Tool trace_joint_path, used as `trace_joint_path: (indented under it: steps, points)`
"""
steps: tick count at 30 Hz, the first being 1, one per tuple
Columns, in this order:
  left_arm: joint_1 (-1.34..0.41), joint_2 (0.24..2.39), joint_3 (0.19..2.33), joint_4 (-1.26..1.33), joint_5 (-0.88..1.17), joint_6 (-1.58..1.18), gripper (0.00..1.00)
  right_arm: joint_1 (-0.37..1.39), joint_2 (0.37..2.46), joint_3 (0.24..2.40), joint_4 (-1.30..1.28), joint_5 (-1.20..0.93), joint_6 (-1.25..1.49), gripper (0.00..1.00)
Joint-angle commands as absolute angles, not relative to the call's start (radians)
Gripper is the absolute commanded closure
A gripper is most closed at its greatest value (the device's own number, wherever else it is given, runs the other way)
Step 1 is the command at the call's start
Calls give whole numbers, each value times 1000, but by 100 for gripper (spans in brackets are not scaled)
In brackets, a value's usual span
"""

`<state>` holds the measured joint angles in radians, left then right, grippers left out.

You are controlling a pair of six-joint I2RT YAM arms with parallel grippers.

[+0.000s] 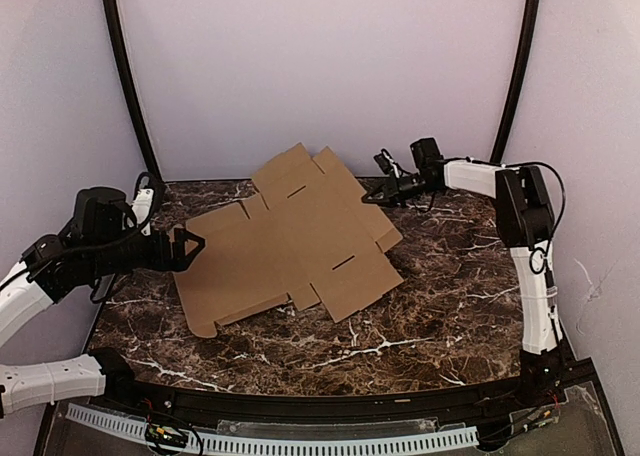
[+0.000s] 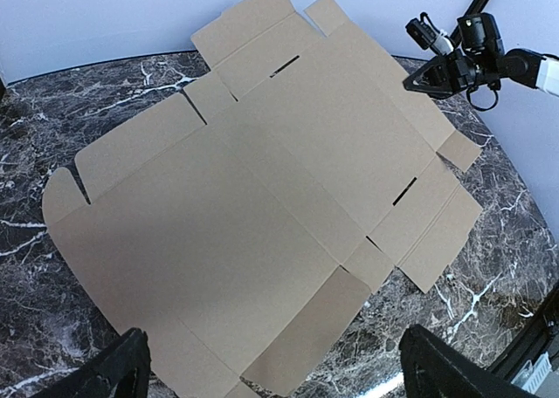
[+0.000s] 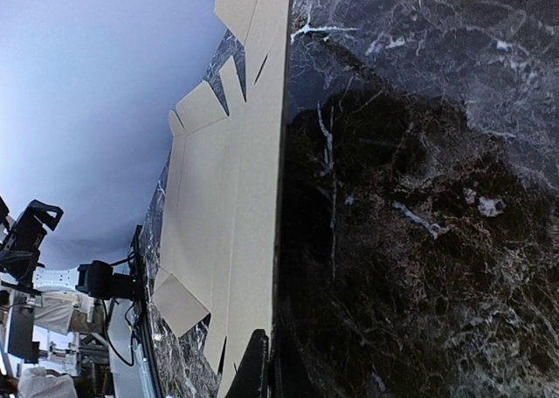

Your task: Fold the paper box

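Box (image 1: 290, 241): plain brown die-cut sheet, unfolded, with flaps, tabs and two short slots. You will find it spread at the middle of the table (image 1: 450, 306), set at an angle, its far flaps reaching toward the back wall (image 1: 320, 66) and its near-left corner toward the left arm. The sheet looks flat over most of its area; you cannot tell from these views whether the far-right edge is lifted off the surface. Right gripper (image 1: 372, 199): at the far-right edge of the box, reaching in from the right, jaws clenched. In your right wrist view the cardboard edge runs straight down into the dark fingers (image 3: 258, 367), so it reads as a pinch on that edge. Left gripper (image 1: 192, 251): at the left edge of the box, pointed toward it, jaws spread fully wide and holding nothing. In your left wrist view both fingertips show at the bottom corners with the sheet lying between and beyond them, not touching it. Table: dark marble with white veining, bare around the sheet on the near and right sides.
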<state>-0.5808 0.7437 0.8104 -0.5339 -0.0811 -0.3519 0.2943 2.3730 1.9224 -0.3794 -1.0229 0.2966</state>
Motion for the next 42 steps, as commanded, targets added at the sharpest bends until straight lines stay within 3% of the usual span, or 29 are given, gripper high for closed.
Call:
trace_joint_path:
  steps: [1, 12, 24, 31, 42]
  points:
    - [-584, 735, 829, -578, -63, -339, 0, 301, 2237, 1878, -489, -899, 164, 100]
    - [-584, 788, 876, -561, -34, -281, 0, 334, 1985, 1849, -735, -539, -62, 100]
    - [-584, 819, 916, -574, 34, -245, 0, 514, 2011, 2090, -1006, -34, -277, 100]
    - [-584, 780, 901, -583, 38, -262, 0, 640, 2009, 2054, -946, 259, -453, 100]
    - [-584, 765, 901, -508, 105, -339, 0, 774, 1921, 1841, -753, 379, -740, 100]
